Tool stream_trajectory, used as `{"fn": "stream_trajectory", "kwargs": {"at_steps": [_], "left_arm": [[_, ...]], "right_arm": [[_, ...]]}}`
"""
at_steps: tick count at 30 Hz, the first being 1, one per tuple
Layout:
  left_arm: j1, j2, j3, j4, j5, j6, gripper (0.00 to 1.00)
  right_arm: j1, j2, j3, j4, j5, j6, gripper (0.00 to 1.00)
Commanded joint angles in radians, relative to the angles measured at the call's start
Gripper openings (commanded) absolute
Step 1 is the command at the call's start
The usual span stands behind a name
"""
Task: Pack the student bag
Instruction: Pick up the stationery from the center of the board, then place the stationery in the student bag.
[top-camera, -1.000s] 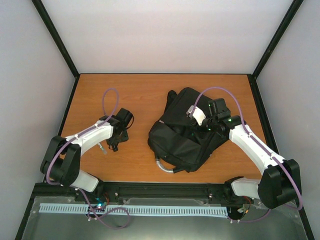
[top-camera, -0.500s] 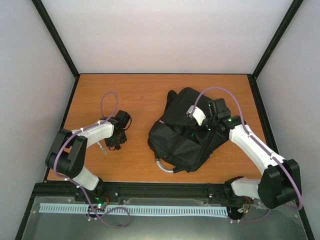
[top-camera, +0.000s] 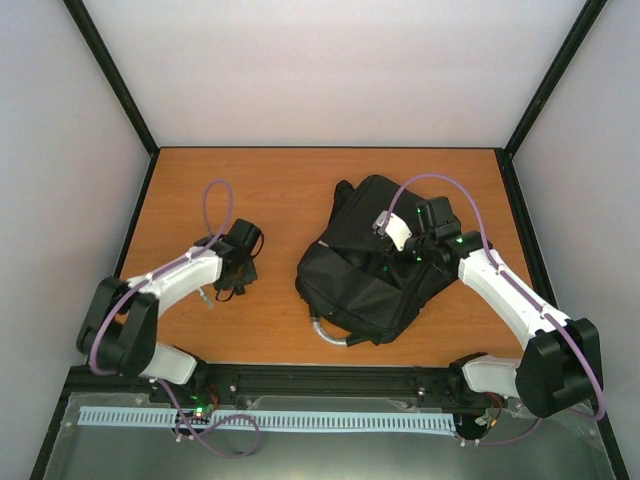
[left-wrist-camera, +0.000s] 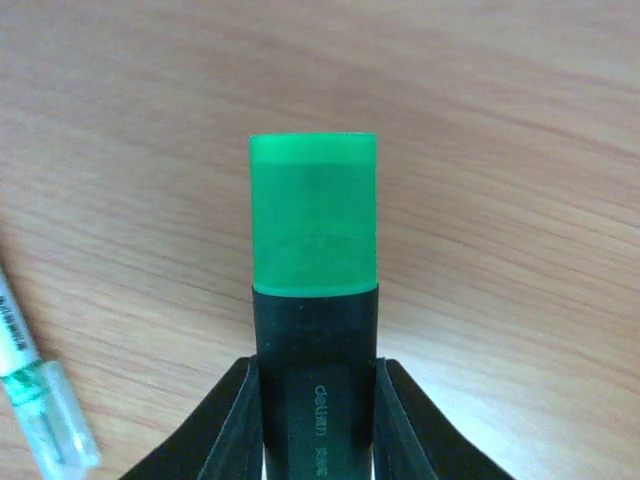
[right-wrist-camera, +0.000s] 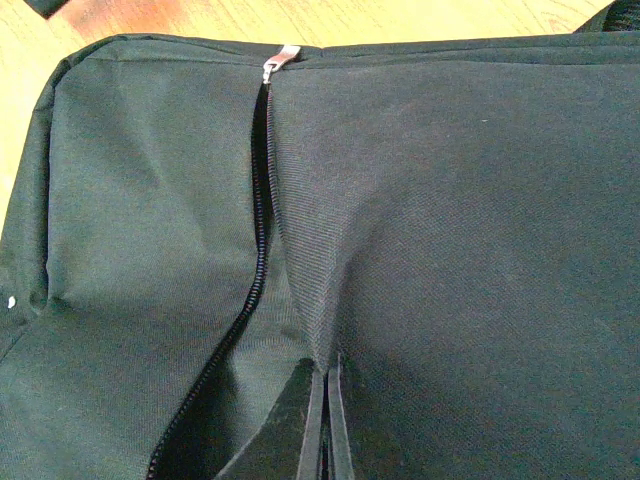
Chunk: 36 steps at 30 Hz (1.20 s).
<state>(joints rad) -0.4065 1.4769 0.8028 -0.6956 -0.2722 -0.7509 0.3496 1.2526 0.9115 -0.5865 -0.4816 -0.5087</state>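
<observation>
The student bag (top-camera: 365, 275) is a large black backpack lying right of the table's centre, with a grey loop handle (top-camera: 328, 335) at its near end. Its zip (right-wrist-camera: 262, 200) runs partly open, the metal pull (right-wrist-camera: 281, 61) at the far end. My right gripper (right-wrist-camera: 325, 372) is shut, pinching a raised fold of bag fabric just right of the zip gap; from above it (top-camera: 400, 255) sits over the bag's middle. My left gripper (left-wrist-camera: 317, 366) is shut on a black highlighter (left-wrist-camera: 313, 230) with a green cap, low over the wood; from above it (top-camera: 228, 290) is left of the bag.
A thin clear pen (left-wrist-camera: 30, 395) with green marking lies on the wooden table (top-camera: 290, 190) just left of the left gripper, also visible from above (top-camera: 206, 297). Black frame posts and pale walls enclose the table on three sides.
The left arm's elbow has shifted while its gripper stays over the same spot by the pen. The right arm and the bag have not moved.
</observation>
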Motion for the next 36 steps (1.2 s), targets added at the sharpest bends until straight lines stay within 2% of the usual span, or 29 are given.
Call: {"fn": "stream_trajectory", "kwargs": {"at_steps": [1,5,9,13,18,24,36], "left_arm": [[-0.102,-0.157,0.046,0.043,0.106,0.108,0.06],[-0.204,-0.217,0.09,0.1,0.23,0.141,0.07],[-0.33,-0.213,0.158,0.16,0.316,0.199,0.07],[-0.413,-0.154,0.21,0.203,0.446,0.26,0.07],[-0.502,-0.001,0.302,0.195,0.541,0.332,0.07],[-0.55,0.163,0.397,0.178,0.53,0.355,0.07],[-0.55,0.285,0.555,0.18,0.236,0.34,0.07]], "right_arm": [[0.011,-0.009,0.012,0.018,-0.03,-0.003,0.03],[0.011,-0.009,0.014,0.019,-0.029,-0.001,0.03],[0.011,-0.013,0.012,0.021,-0.025,0.002,0.03],[0.01,-0.013,0.012,0.021,-0.022,0.002,0.03],[0.011,-0.024,0.011,0.023,-0.018,0.002,0.03],[0.011,-0.028,0.01,0.022,-0.023,0.001,0.03],[0.011,-0.022,0.01,0.019,-0.032,0.001,0.03]]}}
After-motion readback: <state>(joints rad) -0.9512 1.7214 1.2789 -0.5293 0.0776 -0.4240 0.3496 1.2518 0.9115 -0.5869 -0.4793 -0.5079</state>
